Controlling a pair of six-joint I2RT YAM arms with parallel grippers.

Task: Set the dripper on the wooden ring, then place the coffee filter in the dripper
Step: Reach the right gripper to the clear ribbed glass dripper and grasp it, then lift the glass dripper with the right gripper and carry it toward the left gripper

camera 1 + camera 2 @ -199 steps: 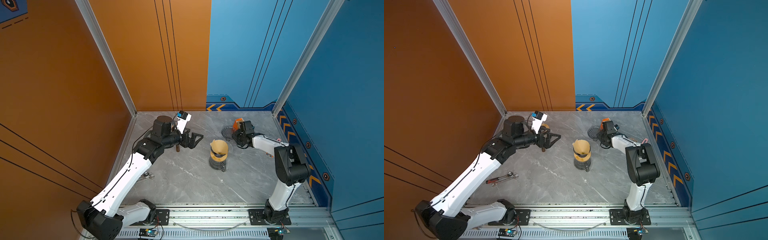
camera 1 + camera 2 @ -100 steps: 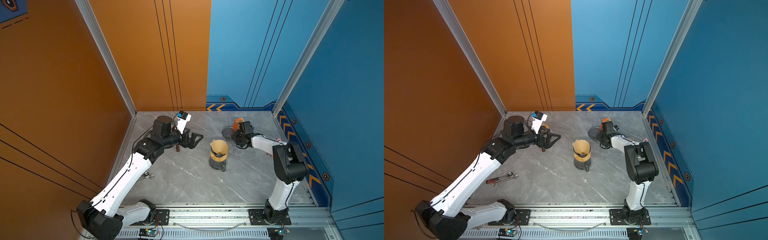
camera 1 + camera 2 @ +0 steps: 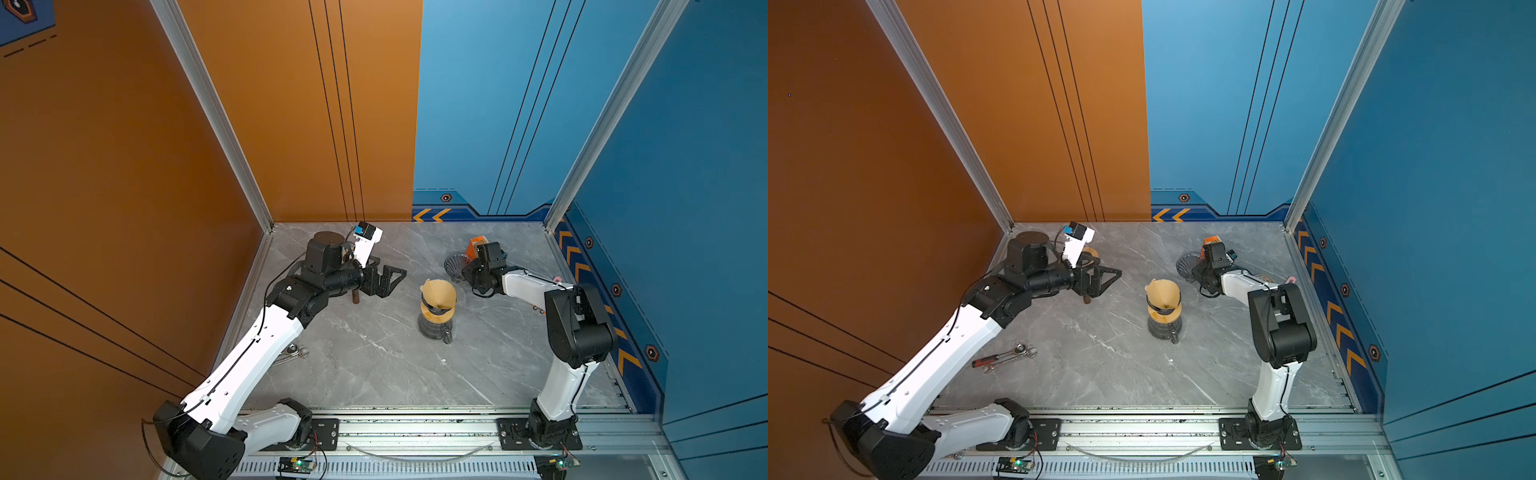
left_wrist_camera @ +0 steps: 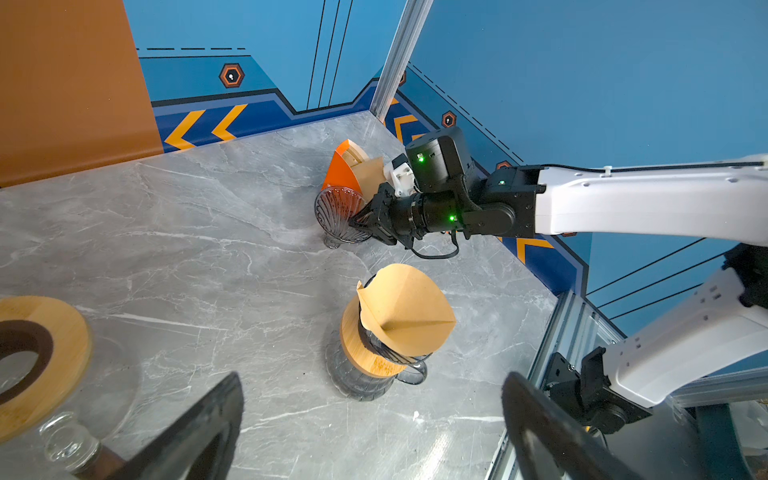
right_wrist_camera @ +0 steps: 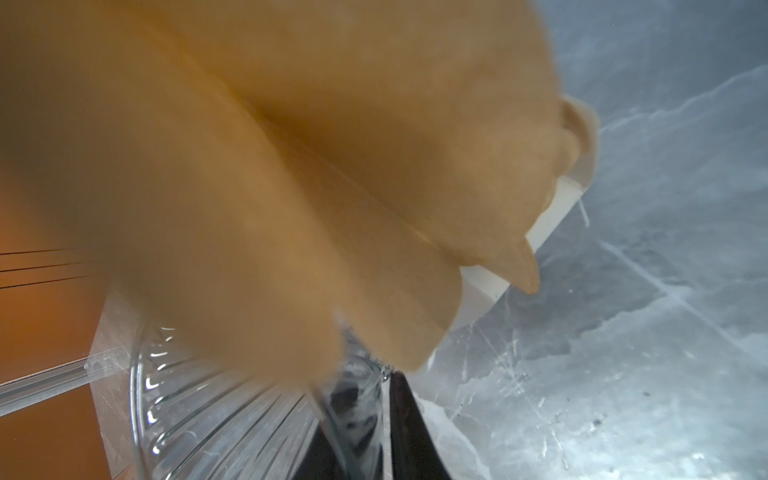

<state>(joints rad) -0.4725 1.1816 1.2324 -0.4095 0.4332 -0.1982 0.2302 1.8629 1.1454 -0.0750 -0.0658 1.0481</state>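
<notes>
Since the right wrist view is mostly blurred brown paper, the grip read is partial. The right gripper [image 4: 362, 220] is at the rim of the glass dripper [image 4: 338, 210], fingers [image 5: 409, 432] close together with the ribbed glass wall between them. Can't tell whether it's actually pinched. The dripper looks tipped, mouth facing away from the gripper. Just behind it is the orange holder [image 4: 336, 166] with the filter stack [image 4: 370, 174], touching or nearly touching the dripper.

Coffee filter [image 4: 405, 311]: brown paper cone, opened out, one crease down the side, uneven rim. It sits crooked in the wooden collar [image 4: 353, 345] on top of the glass carafe [image 4: 357, 378], with its rim well above the collar.

Vs a second ago: the right arm's elbow has shifted slightly toward the back wall, and the gripper head is at the same spot by the glass dripper. Filter, carafe and left arm are unchanged.

Relative position in both top views: the filter is near the right gripper, closer to the front rail and toward the table's centre, not touching it. The left gripper [image 3: 397, 282] is spread wide and empty, pointing at the carafe from the other side and apart from it. The filter lies between the two grippers. Wrenches [image 3: 1005, 357] lie on the table [image 3: 374, 374] by the left arm.
</notes>
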